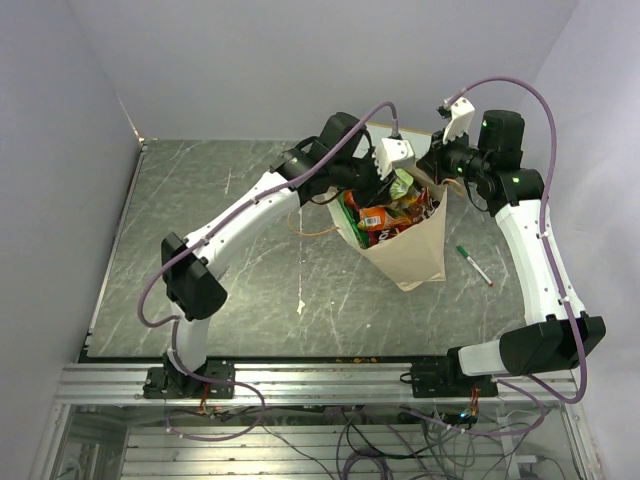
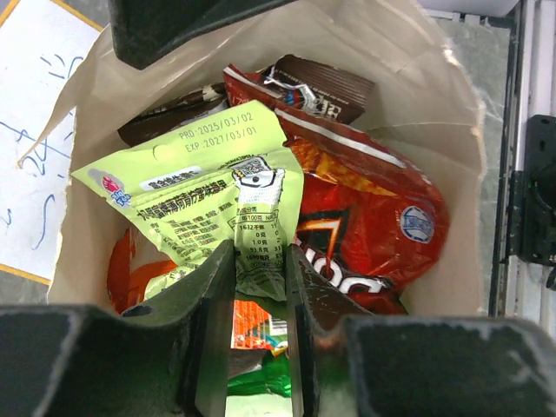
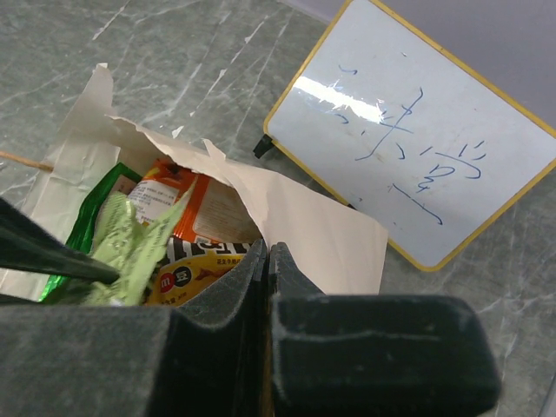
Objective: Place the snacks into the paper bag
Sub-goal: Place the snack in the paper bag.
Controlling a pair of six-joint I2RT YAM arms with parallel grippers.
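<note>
Left pincer (image 2: pixel 261 261) is closed on the near edge of a light green, glossy snack packet (image 2: pixel 200 174) printed with black text. Its fingers sit on either side of the packet's short end. The packet's long axis runs away from the fingertips, across the open mouth of the cream-tan paper bag (image 2: pixel 434 104). The packet therefore hangs within the rim and directly over the contents already inside: a red crinkly chip packet (image 2: pixel 365 208), a dark brown packet (image 2: pixel 321 87) and an orange packet (image 3: pixel 204 208).

Right pincer (image 3: pixel 267 256) is pressed together on the bag's torn paper rim, on the side toward the yellow-framed whiteboard (image 3: pixel 408 148), and holds the mouth open.

Judgement: the left arm carries the load and the drop path is straight down. Release calls for spreading the left fingers only, with the right grip maintained.
</note>
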